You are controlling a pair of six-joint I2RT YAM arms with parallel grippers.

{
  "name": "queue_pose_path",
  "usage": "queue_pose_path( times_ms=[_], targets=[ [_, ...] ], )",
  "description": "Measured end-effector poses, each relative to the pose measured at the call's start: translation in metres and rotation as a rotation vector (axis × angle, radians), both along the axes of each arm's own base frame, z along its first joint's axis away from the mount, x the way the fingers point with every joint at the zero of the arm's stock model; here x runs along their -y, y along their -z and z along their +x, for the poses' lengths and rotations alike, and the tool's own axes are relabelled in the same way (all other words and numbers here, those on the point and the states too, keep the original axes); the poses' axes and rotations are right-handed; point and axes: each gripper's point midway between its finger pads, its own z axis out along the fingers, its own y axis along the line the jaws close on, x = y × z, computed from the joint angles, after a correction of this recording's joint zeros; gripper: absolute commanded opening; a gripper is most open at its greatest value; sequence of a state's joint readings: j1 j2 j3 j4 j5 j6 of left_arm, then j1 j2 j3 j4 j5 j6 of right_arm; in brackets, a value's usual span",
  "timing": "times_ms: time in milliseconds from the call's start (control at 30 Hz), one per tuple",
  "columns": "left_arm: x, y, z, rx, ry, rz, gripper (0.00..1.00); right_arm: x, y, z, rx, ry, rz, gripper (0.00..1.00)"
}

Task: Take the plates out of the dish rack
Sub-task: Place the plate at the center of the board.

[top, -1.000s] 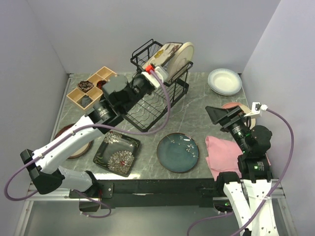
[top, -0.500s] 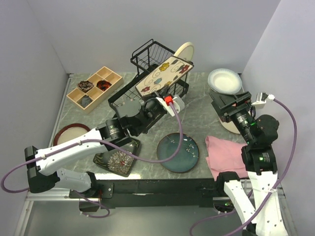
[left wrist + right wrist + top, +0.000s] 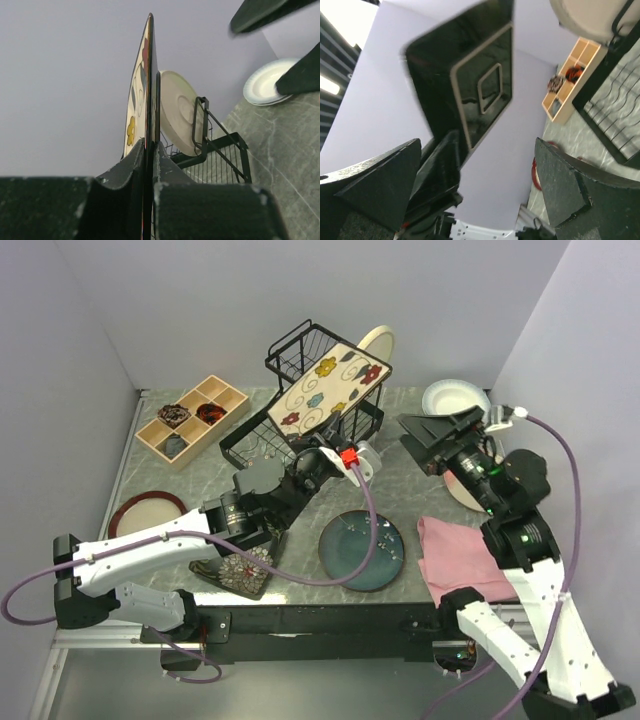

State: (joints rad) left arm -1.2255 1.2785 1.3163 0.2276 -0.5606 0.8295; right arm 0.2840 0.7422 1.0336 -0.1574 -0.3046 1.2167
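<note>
My left gripper point(image 3: 320, 447) is shut on the lower edge of the cream square plate with coloured flowers point(image 3: 330, 388), which hangs tilted above the black wire dish rack point(image 3: 297, 347). In the left wrist view this plate point(image 3: 148, 75) stands edge-on between the shut jaws point(image 3: 150, 147). A round cream plate point(image 3: 379, 339) still stands in the rack. My right gripper point(image 3: 437, 437) is open and empty, just right of the held plate. The right wrist view shows the plate's black underside point(image 3: 470, 80) ahead of the open gripper point(image 3: 477, 150).
On the table lie a teal plate point(image 3: 362, 550), a black flowered square plate point(image 3: 240, 562) partly under my left arm, a brown-rimmed plate point(image 3: 147, 512) and white plates point(image 3: 455, 400) at the back right. A pink cloth point(image 3: 455, 555) and a wooden compartment tray point(image 3: 190, 420) are also there.
My left gripper has lifted the cream flowered plate out of the rack and tilted it nearly flat above it. My right arm has risen and swung left toward the plate, still open.
</note>
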Motion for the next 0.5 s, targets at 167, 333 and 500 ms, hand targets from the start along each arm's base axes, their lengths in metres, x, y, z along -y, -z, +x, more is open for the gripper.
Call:
queue_pose_path(
  times_ms=[167, 333, 500],
  targets=[
    [0.001, -0.003, -0.009, 0.025, -0.016, 0.010, 0.01, -0.024, 0.006, 0.003, -0.033, -0.058, 0.011, 1.00],
    [0.005, -0.002, -0.019, 0.040, -0.014, 0.023, 0.01, -0.041, -0.003, -0.008, -0.018, -0.093, 0.023, 1.00],
    [0.007, 0.001, -0.023, 0.045, -0.014, 0.034, 0.01, -0.048, -0.021, -0.010, 0.017, -0.096, 0.044, 1.00]
  ],
)
